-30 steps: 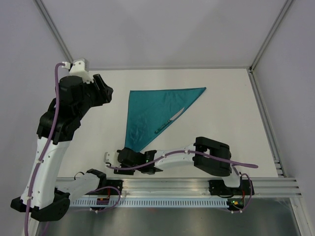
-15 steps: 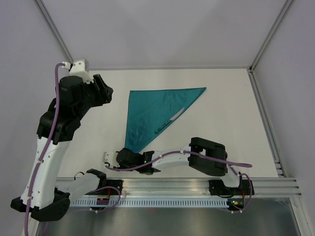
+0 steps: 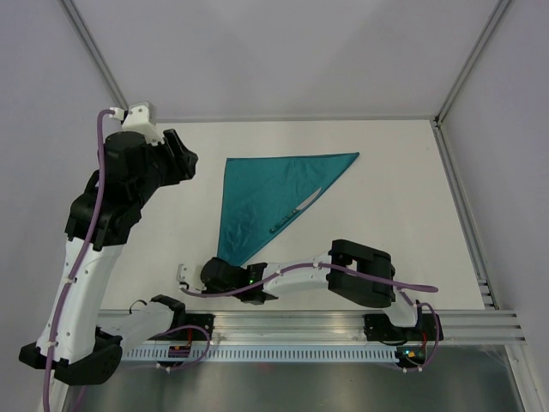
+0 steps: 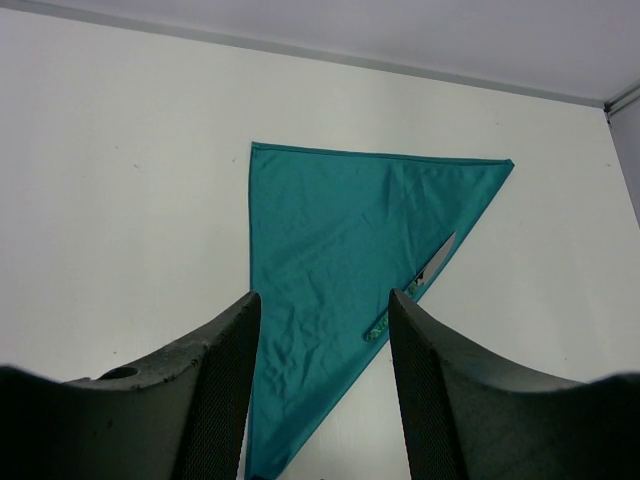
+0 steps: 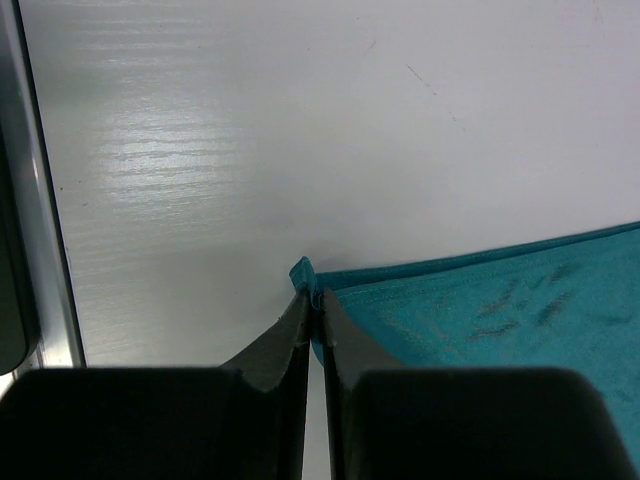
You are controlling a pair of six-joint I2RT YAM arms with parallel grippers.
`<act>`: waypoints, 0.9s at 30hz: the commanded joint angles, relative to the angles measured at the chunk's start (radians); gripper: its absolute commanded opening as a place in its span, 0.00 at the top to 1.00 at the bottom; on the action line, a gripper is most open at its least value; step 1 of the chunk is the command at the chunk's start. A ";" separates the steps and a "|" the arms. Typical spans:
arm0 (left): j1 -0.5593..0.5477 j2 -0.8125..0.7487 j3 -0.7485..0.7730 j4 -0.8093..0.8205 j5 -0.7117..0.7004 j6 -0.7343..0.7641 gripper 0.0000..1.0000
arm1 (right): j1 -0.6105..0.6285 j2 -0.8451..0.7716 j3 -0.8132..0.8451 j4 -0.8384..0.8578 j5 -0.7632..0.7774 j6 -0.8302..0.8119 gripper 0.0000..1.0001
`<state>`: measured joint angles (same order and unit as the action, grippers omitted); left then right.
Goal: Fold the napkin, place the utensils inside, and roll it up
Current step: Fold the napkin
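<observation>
Two claws: the right claw [image 5: 312,300] is clamped on the six o'clock corner of the mid-table napkin [image 3: 266,193]; the left claw [image 4: 322,300] hangs apart at nine o'clock. Risk: the thin pinch slipping, or a tug scattering the utensils [image 3: 310,198].

We see the napkin [image 3: 262,193] as soft matt teal cloth, faintly creased, with a stitched hem. The utensils [image 3: 307,200] near its four o'clock edge gleam as bright metal. The bench [image 5: 150,150] is smooth and white with a soft sheen. On the left hand [image 4: 322,297] the finger pads [image 4: 228,400] look dark, matt and finely meshed.
</observation>
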<state>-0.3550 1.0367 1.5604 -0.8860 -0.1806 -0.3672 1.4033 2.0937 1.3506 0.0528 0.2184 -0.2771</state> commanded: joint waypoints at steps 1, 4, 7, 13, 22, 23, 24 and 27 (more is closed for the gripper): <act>0.001 0.009 0.007 0.025 0.023 0.036 0.41 | -0.006 -0.040 0.044 -0.004 0.024 0.009 0.87; 0.001 0.023 0.004 0.039 0.035 0.037 0.41 | -0.029 -0.064 0.050 -0.027 0.024 0.029 0.90; 0.001 0.042 0.004 0.055 0.047 0.040 0.41 | -0.061 -0.095 0.050 -0.047 0.021 0.056 0.91; 0.001 0.094 0.010 0.094 0.082 0.042 0.41 | -0.153 -0.156 0.042 -0.085 0.026 0.104 0.91; 0.001 0.187 0.020 0.163 0.142 0.040 0.41 | -0.371 -0.244 -0.013 -0.123 0.012 0.164 0.94; 0.001 0.197 0.021 0.170 0.148 0.039 0.41 | -0.391 -0.251 -0.022 -0.125 0.010 0.167 0.95; 0.001 0.207 0.023 0.176 0.159 0.037 0.41 | -0.409 -0.267 -0.028 -0.129 0.004 0.170 0.95; 0.001 0.238 0.021 0.203 0.176 0.033 0.42 | -0.483 -0.296 -0.065 -0.125 0.004 0.173 0.97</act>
<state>-0.3550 1.2545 1.5604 -0.7517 -0.0517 -0.3576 0.9691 1.8622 1.3148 -0.0502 0.2153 -0.1303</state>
